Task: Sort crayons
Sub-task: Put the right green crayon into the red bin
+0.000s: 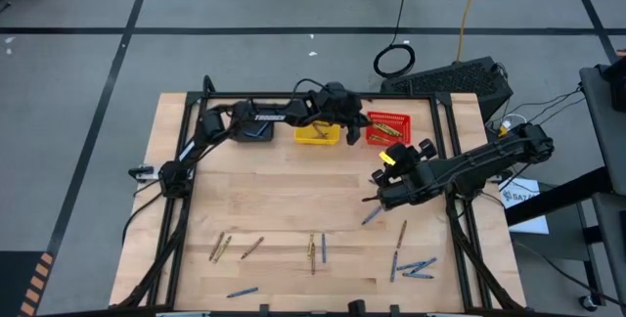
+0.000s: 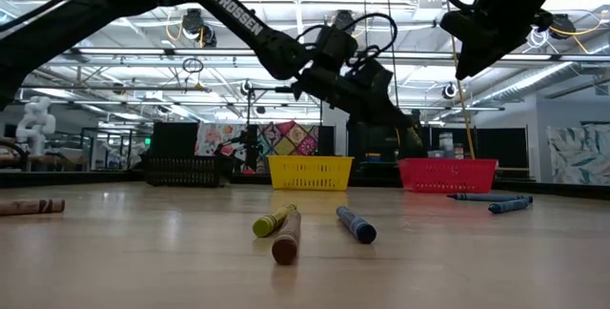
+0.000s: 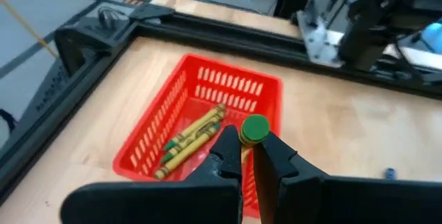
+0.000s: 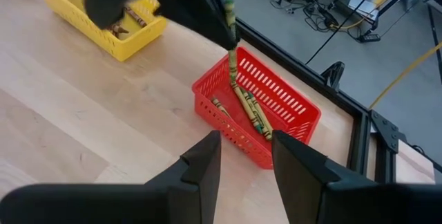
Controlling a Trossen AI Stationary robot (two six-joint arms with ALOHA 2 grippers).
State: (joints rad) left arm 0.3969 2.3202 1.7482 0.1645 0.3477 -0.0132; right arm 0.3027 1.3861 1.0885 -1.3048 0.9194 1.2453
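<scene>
On the bench point(image 1: 293, 209), loose crayons point(image 1: 313, 250) lie toward six o'clock. At one o'clock sits the red basket point(image 3: 166, 131), already holding olive ones; above it the left tool point(image 3: 247, 153) pinches an olive crayon point(image 3: 254, 128) upright, probably ready for dropping. Right tool point(image 4: 245, 156) waits nearby, fingers apart, empty.

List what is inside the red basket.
The red basket holds a few olive-yellow crayons. The left pincer holding another crayon covers one corner, so any there are hidden.

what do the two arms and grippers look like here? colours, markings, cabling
Both arms are dark, jointed links. The left arm bears white TROSSEN lettering and a blue patch near its base. The right arm has a yellow patch by the wrist and black cables trailing. Each gripper has two dark tapered fingers.
</scene>
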